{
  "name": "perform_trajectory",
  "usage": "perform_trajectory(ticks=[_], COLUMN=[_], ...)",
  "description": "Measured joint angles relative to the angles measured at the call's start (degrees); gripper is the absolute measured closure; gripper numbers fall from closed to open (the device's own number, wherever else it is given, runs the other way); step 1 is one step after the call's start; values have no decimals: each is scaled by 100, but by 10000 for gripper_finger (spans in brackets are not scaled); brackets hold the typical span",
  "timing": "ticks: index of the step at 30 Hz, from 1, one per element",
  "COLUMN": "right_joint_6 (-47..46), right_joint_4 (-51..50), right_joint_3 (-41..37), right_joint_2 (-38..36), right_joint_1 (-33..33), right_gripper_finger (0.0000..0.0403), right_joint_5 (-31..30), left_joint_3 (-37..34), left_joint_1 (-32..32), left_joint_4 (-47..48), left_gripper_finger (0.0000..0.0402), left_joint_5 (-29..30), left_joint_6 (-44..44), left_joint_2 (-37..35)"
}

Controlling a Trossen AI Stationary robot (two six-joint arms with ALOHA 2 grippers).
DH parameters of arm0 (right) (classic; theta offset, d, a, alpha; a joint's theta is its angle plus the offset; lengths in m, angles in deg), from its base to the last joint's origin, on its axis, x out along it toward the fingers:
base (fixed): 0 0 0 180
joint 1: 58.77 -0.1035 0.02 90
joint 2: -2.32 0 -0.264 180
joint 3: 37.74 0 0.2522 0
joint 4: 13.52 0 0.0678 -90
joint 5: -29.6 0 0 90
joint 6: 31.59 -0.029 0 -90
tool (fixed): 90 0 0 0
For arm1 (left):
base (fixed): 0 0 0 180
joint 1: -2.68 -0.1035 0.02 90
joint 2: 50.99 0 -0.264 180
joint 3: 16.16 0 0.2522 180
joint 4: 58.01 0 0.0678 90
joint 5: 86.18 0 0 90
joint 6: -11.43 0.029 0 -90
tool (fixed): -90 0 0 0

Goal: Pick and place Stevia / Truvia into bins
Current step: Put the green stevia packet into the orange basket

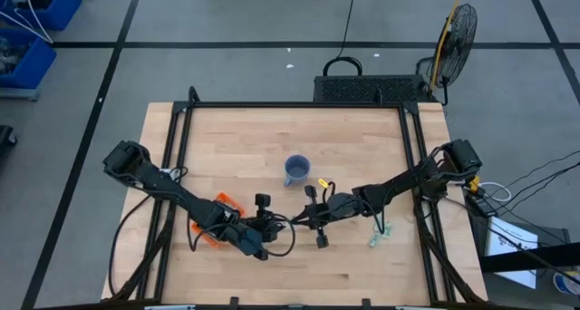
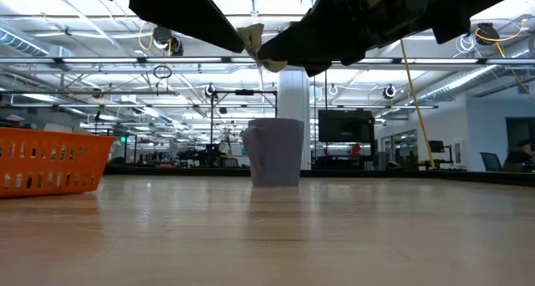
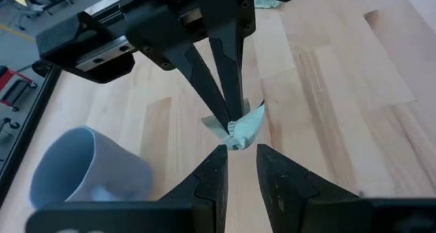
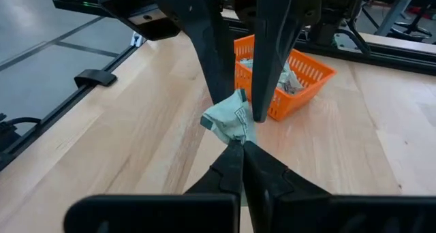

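One pale green and white sweetener packet (image 4: 230, 120), crumpled, is held in the air between my two grippers; it also shows in the left wrist view (image 3: 246, 126) and the low view (image 2: 254, 40). My right gripper (image 4: 242, 149) is shut on it. My left gripper (image 3: 242, 151) is open, with one finger on each side of the packet; I cannot tell whether they touch it. The orange bin (image 4: 310, 73) holds several packets and stands on the table under my left arm (image 1: 220, 204). More packets (image 1: 381, 235) lie on the table at the right. My right gripper pinches the packet's near end (image 4: 237, 139) between its two fingertips, coming about level from the table's right side. The packet sticks out beyond the fingertips, crumpled, lifted well clear of the table.
A blue-grey mug (image 1: 296, 169) stands upright at the table's middle, just beyond the two grippers; it also shows in the low view (image 2: 276, 152). The orange bin also shows at the left of the low view (image 2: 50, 160). Bare wood lies toward the near edge.
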Motion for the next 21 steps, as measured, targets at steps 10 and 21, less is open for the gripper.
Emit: perform_trajectory(ticks=[10,21], right_joint_6=[-2,-3], right_joint_4=[-22,-74], right_joint_3=[0,0], right_joint_2=[0,-4], right_joint_1=[0,13], right_gripper_finger=[403,403], right_joint_5=[-3,-5], left_joint_3=[0,0], left_joint_1=[-48,-46], left_joint_4=[-101,-306], left_gripper_finger=[316,316], left_joint_5=[13,-69], left_joint_6=[62,283], left_joint_2=[0,0])
